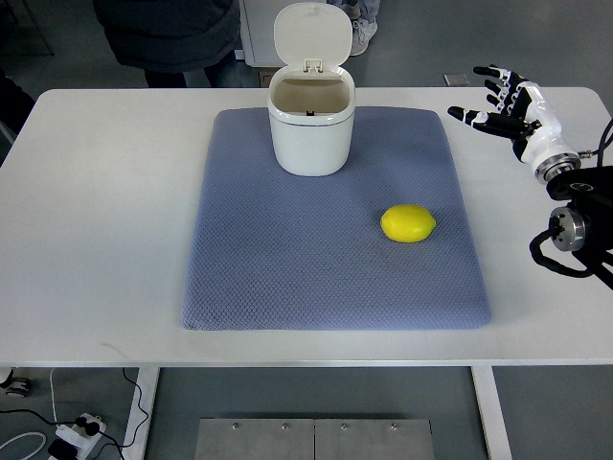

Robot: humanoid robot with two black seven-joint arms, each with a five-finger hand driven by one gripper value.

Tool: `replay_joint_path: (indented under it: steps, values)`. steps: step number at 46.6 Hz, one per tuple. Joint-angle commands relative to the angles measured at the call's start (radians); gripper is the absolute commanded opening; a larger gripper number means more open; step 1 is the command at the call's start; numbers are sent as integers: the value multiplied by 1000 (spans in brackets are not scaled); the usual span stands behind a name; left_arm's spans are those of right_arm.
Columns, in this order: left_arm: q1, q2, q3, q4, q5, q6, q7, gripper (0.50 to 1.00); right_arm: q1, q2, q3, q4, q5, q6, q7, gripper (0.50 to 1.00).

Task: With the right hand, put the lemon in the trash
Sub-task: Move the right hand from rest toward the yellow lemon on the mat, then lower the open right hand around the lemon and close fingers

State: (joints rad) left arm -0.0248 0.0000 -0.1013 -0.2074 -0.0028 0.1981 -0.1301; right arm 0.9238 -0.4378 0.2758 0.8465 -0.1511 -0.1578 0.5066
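A yellow lemon lies on the right part of a blue-grey mat. A small white trash bin stands at the mat's far middle with its lid flipped up and open. My right hand comes in from the right edge and hovers over the white table at the far right, beyond the mat. Its fingers are spread and hold nothing. It is well apart from the lemon, up and to the right of it. The left arm does not show.
The mat lies on a white table. A person in dark clothes stands behind the table's far edge at the left. Cables and a power strip lie on the floor at the near left.
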Motion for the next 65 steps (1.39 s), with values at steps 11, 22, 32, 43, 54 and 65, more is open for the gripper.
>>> replay_joint_path:
  steps: [11, 22, 32, 43, 54, 65]
  values:
    - [0, 0, 0, -1, 0, 0, 0, 1000, -105, -176, -1, 215, -165, 67, 81, 1000]
    - [-1, 0, 0, -1, 0, 0, 0, 1000, -157, -268, -7, 341, -263, 75, 104, 1000]
    - [-1, 0, 0, 0, 0, 0, 0, 1000, -152, -269, -110, 361, -332, 73, 104, 1000]
    - [0, 0, 0, 0, 0, 0, 0, 1000, -131, -260, -161, 358, -366, 49, 104, 1000]
    - [-1, 0, 0, 0, 0, 0, 0, 1000, -33, -246, -329, 350, -380, -63, 104, 1000]
    - [0, 0, 0, 0, 0, 0, 0, 1000, 9, -187, -394, 339, -374, -105, 104, 1000]
